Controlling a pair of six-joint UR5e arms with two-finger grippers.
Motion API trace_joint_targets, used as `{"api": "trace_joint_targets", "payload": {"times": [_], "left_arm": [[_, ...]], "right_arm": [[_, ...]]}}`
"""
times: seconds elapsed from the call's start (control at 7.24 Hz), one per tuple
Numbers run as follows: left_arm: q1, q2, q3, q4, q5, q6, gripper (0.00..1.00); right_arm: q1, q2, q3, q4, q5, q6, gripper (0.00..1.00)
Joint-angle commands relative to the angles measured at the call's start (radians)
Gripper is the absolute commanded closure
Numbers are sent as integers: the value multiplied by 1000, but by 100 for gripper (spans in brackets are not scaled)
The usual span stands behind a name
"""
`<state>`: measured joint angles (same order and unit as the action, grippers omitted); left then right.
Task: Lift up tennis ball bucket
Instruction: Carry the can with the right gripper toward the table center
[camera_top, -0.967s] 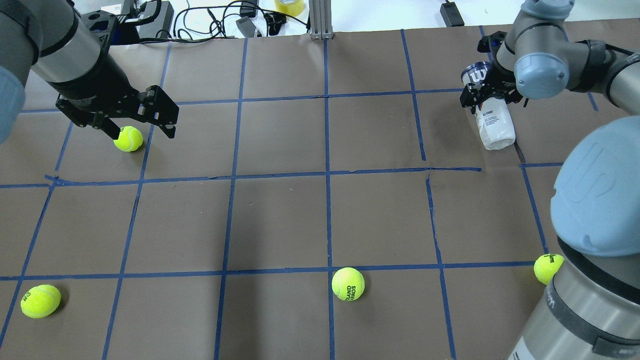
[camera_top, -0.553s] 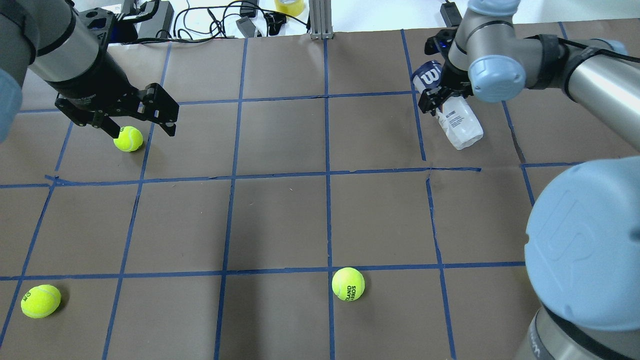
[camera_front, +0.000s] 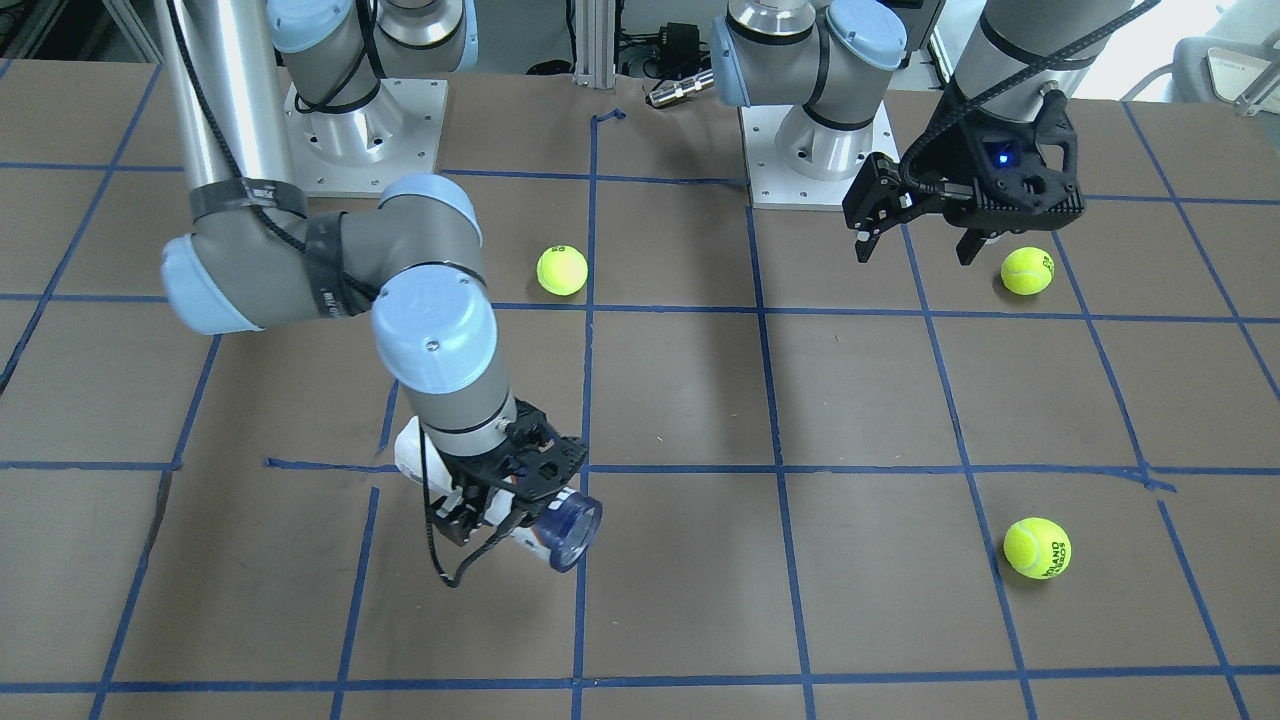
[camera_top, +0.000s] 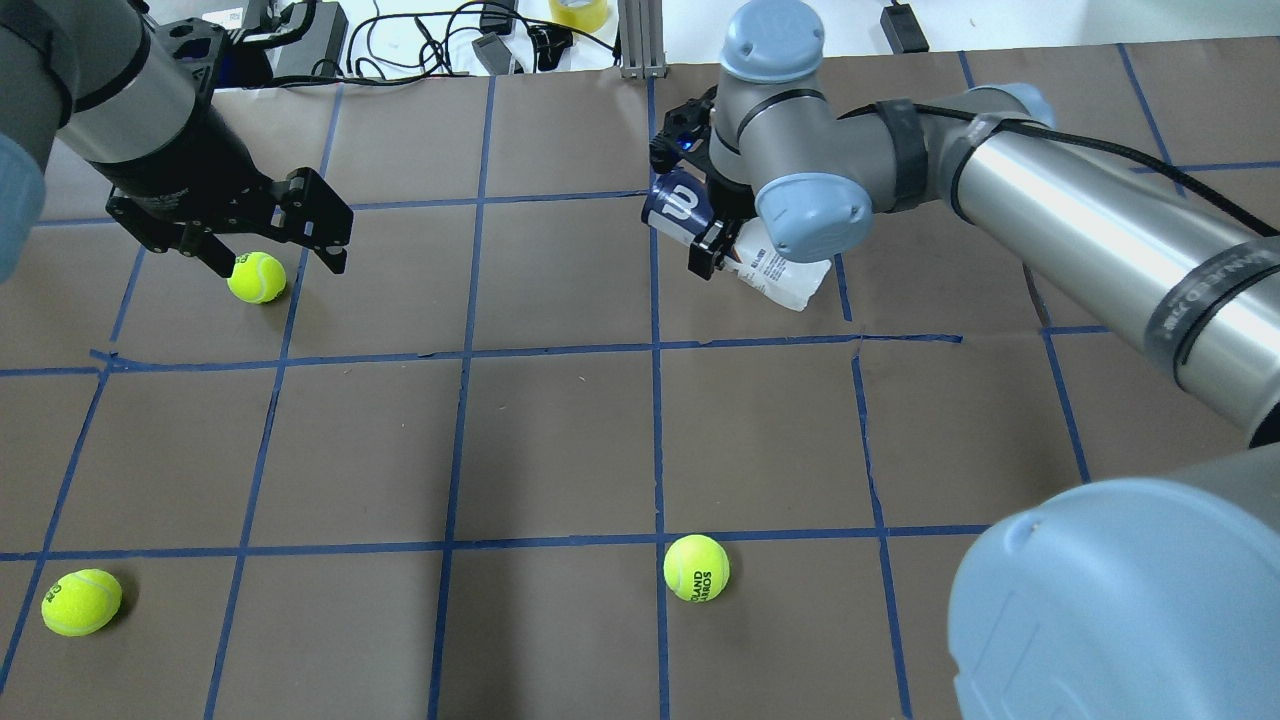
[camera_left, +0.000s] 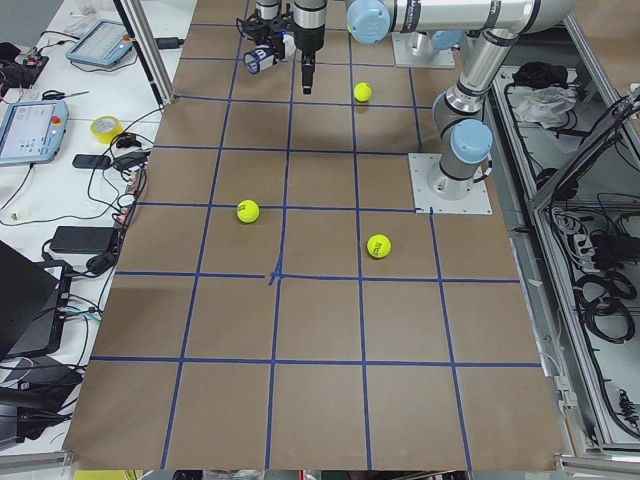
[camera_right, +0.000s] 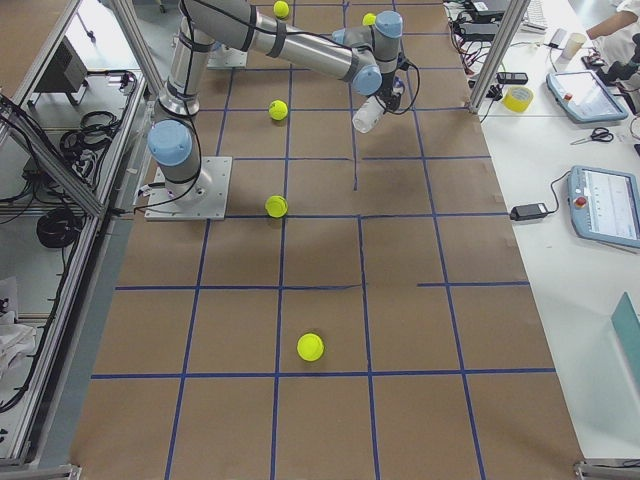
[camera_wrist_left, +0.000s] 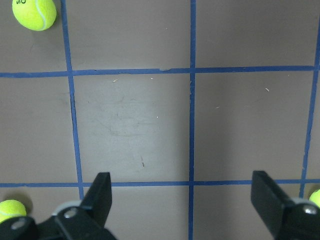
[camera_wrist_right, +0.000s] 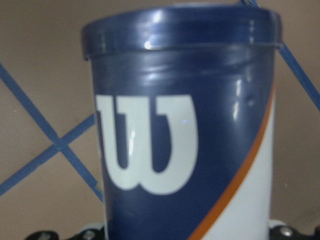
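The tennis ball bucket (camera_top: 775, 275) is a slim white and navy can with a big white "W". My right gripper (camera_top: 715, 238) is shut on it near its navy rim and holds it tilted above the far middle of the table. In the front view the bucket (camera_front: 565, 530) sticks out below the right gripper (camera_front: 490, 500). It fills the right wrist view (camera_wrist_right: 185, 140) and shows in the right side view (camera_right: 367, 116). My left gripper (camera_top: 280, 262) is open and empty, hovering over a tennis ball (camera_top: 256, 277) at the far left. The left wrist view shows its spread fingers (camera_wrist_left: 100, 195).
More tennis balls lie on the brown gridded table: one near the front middle (camera_top: 696, 568) and one at the front left (camera_top: 81, 602). Cables and a tape roll (camera_top: 578, 12) lie beyond the far edge. The right arm's long link (camera_top: 1100, 230) spans the right half.
My right arm has swung left, carrying the bucket from the far right to the far middle of the table. The left arm has stayed still.
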<state>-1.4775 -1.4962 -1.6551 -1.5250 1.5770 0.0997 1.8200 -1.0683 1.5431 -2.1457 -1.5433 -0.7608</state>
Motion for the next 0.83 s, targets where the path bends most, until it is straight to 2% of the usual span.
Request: {"api": "trace_joint_targets", "payload": {"times": [0.0,0.28,0.69], "left_arm": [[3,-1,0,-1,3,5,0],[3,1,0,-6,5,2,0],[3,2,0,-4,5,-9,0]], "right_arm": [[76,16,0,-57,23,-263,37],[145,34,0,-95,35,-478,37],[208,99,-9,-163,28,-517,36]]}}
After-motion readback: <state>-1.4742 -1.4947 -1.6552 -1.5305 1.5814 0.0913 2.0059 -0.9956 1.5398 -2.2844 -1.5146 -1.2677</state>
